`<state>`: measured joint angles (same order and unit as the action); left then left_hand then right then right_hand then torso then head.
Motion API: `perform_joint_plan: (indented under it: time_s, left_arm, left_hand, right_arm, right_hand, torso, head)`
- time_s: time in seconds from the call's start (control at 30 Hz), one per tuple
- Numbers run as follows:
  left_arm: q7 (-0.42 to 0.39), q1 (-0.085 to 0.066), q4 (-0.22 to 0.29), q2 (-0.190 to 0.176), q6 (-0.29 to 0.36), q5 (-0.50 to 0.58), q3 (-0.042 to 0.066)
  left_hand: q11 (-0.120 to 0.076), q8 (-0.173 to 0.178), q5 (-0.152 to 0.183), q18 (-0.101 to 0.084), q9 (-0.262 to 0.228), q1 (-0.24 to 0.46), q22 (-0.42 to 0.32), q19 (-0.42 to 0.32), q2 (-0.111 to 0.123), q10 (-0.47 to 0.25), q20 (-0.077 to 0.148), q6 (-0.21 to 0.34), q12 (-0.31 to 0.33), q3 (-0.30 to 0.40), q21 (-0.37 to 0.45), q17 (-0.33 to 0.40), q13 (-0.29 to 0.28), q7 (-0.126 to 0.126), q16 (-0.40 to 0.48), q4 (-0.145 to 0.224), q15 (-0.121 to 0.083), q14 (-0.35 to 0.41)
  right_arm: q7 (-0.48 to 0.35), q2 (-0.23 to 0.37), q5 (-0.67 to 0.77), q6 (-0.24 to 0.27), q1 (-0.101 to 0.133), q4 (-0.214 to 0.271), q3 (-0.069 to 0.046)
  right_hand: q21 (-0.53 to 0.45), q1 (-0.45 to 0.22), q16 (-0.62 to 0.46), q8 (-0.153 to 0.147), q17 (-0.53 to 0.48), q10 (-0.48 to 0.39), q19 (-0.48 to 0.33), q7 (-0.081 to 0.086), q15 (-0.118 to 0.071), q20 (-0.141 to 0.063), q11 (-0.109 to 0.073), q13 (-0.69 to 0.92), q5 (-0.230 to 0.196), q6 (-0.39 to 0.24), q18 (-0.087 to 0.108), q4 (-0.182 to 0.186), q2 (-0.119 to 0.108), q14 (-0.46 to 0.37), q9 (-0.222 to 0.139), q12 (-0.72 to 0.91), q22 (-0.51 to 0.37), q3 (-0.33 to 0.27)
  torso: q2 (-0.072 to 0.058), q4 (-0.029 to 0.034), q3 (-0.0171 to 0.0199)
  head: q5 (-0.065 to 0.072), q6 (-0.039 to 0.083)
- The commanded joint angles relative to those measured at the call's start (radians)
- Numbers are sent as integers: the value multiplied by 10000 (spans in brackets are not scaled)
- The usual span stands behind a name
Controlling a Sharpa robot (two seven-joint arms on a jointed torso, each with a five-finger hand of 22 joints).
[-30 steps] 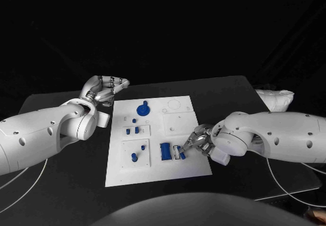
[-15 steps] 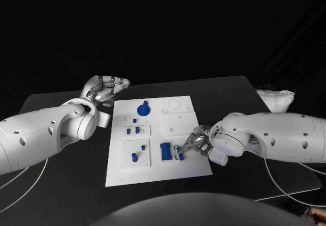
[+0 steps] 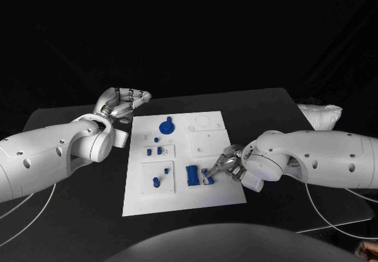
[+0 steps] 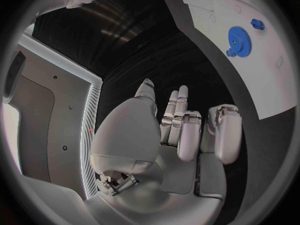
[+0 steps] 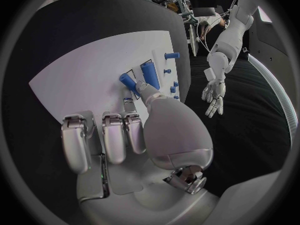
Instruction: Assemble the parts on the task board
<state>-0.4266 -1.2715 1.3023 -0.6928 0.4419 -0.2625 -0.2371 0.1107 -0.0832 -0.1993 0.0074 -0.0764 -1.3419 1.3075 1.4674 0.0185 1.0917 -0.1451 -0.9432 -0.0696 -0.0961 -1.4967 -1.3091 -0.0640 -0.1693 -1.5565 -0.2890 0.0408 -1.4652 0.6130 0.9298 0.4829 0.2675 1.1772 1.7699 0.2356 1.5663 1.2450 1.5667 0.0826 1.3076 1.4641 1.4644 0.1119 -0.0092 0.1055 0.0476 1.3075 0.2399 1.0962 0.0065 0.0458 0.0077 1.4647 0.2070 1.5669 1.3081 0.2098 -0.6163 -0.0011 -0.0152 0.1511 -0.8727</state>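
On the black counter (image 3: 71,117), the right hand (image 3: 226,164) pinches a small blue part (image 3: 208,178) at the task board's (image 3: 179,203) near right area, while the left hand (image 3: 122,101) hovers mostly closed, holding nothing, off the board's far left corner.

White task board (image 3: 179,199) on black table (image 3: 78,218). Blue gear (image 3: 166,127), blue block (image 3: 192,175), blue peg (image 5: 128,80), small blue pieces (image 3: 159,150). Silver left hand (image 3: 124,101) and silver right hand (image 3: 226,162) on white arms (image 3: 47,155).
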Motion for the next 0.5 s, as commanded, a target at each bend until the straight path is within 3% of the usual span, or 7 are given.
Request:
perform_joint_plan:
  time_s: [0.03, 0.27, 0.5]
  left_arm:
    - [-37, -6, 24, 13, -135, -24, 8]
    - [-33, -6, 18, 14, -138, -24, 8]
    - [-26, -6, 17, 8, -141, -24, 8]
  left_hand:
    - [14, 23, -26, 123, -7, -8, 2375, 443, -136, 31, -48, 23, -24, -60, 12, -2247, -13, 5, 21, -23, 41, -905]
    - [14, 22, -28, 124, -7, -14, 2374, 440, -141, 32, -47, 23, -24, -63, 16, -2249, -13, 5, 20, -22, 41, -906]
    - [14, 22, -28, 124, -7, -14, 2374, 440, -141, 32, -47, 23, -24, -63, 16, -2249, -13, 5, 20, -22, 41, -906]
  right_arm:
    - [0, -30, 76, -17, -19, -3, 7]
    - [27, -46, 83, -50, -19, -13, 7]
    - [57, -55, 121, -87, -19, -14, 7]
  right_hand:
    - [45, -98, 41, -66, 2632, 1067, 1064, 68, -3, -45, 70, 2633, -53, -9, -65, 55, -13, 1061, -7, 39, 2627, 10]
    - [45, -185, 41, -117, 2632, 1067, 1064, 93, 4, -39, 89, 2633, -136, -33, -65, 124, -31, 1061, -64, 39, 2627, -47]
    - [45, -667, 41, -183, 2632, 1067, 1064, 190, 63, 7, 171, 2633, -585, -108, -65, 439, -190, 1061, -229, 39, 2627, -373]
  torso:
    - [6, 1, 1]
    - [7, 1, -4]
    - [3, 1, -4]
  head:
    - [-7, 1]
    - [0, 1]
    - [5, 1]
